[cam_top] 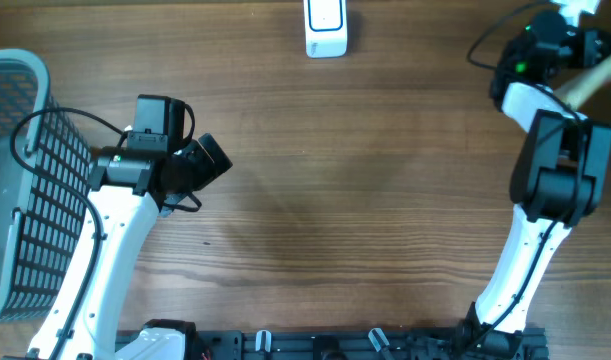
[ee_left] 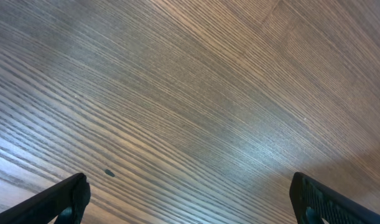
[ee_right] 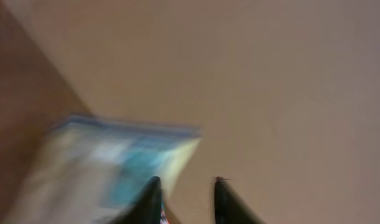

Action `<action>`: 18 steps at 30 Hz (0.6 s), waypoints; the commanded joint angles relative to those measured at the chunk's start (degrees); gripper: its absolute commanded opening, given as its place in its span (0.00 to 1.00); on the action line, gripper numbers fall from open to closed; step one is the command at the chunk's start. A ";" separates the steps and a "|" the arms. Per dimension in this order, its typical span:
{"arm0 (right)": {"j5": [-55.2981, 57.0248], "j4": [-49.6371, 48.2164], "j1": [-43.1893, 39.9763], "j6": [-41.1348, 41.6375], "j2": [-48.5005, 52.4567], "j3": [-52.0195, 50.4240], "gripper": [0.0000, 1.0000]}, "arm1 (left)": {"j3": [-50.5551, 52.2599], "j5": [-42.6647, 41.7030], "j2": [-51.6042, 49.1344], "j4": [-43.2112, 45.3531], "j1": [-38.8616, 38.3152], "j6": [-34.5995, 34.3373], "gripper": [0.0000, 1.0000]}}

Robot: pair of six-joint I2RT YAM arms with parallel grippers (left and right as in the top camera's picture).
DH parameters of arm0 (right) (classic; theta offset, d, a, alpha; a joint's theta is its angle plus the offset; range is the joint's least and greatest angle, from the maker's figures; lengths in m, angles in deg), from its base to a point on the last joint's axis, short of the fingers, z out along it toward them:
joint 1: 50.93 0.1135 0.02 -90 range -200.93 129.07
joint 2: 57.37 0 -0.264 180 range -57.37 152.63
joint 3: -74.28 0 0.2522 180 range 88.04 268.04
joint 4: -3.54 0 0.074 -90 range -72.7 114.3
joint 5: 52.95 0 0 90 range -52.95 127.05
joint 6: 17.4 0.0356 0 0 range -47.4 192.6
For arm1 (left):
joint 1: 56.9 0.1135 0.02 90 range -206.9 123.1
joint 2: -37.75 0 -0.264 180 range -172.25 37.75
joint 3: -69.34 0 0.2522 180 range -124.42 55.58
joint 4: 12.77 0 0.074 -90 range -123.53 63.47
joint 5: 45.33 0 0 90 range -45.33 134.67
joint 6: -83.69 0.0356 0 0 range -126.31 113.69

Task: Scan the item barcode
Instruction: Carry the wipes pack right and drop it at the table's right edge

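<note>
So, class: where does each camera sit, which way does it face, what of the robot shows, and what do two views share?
Overhead: fixed above, looking straight down on the table; left arm, right arm, a basket and a white device show.
Left wrist: on the left arm, facing bare wood; left hand open, fingertips in the bottom corners.
Right wrist: on the right arm, blurred, facing a packet; right hand at the bottom.
Shared: overhead and left wrist both show the table.

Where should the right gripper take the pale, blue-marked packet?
Probably the packet's right-hand edge in the wrist view, nearest the right gripper, coming from that side: it looks flat and wide, so only an edge fits. Blur hides detail.
</note>
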 commanded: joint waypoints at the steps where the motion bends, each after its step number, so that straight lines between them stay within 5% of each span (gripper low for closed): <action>1: 0.85 7.72 -0.79 9.11 0.07 0.83 0.67 | -0.42 0.79 -0.02 -0.02 0.37 0.46 1.00; 3: -0.31 10.60 -0.33 11.26 0.07 0.81 0.93 | -0.42 0.79 -0.02 -0.02 0.37 0.46 1.00; 4: -0.33 11.37 0.31 13.16 0.07 0.81 0.99 | -0.42 0.79 -0.02 -0.02 0.37 0.46 1.00; 13: 5.18 11.37 5.68 13.20 -4.46 0.81 0.99 | -0.42 0.79 -0.02 -0.02 0.37 0.48 1.00; 16: 9.90 11.69 5.75 16.68 -11.54 0.74 1.00 | -0.42 0.79 -0.02 -0.02 0.37 0.46 1.00; 18: 10.34 22.25 6.45 26.58 -18.95 0.22 1.00 | -0.42 0.79 -0.02 -0.02 0.37 0.46 1.00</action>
